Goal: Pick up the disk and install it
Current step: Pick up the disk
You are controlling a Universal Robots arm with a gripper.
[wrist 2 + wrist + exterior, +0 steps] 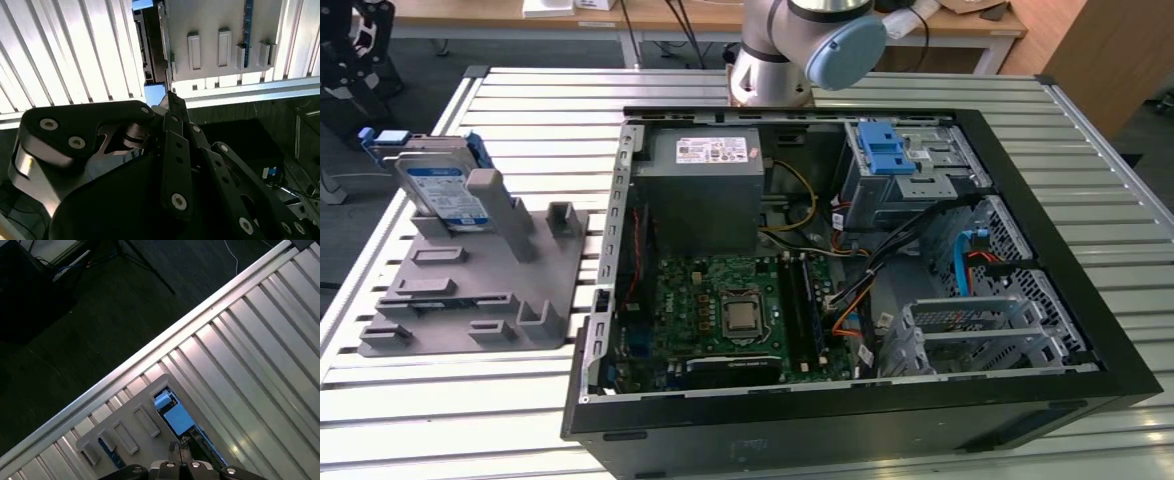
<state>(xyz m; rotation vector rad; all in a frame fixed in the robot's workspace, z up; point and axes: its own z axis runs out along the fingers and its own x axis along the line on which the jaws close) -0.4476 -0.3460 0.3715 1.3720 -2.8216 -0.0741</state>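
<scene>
The disk (443, 190) leans on edge against a post at the far end of the grey fixture (480, 290), on the exterior view's left. It is silver with a white-and-blue label and blue side rails. In the second wrist view the disk (150, 45) appears edge-on beside the fixture (220, 45). My gripper (169, 100) hangs just above the disk's blue end, shut with nothing between its fingers. In the first wrist view the gripper (179, 447) sits over the disk's blue rail (176, 419). I cannot tell whether they touch.
An open black computer case (1067, 250) lies on the slatted metal table (534, 110). Inside are a motherboard (734, 310), a grey power supply (707, 185) and a drive cage with a blue latch (887, 150). The arm's base (774, 70) stands behind it. Dark floor (75, 315) lies past the table edge.
</scene>
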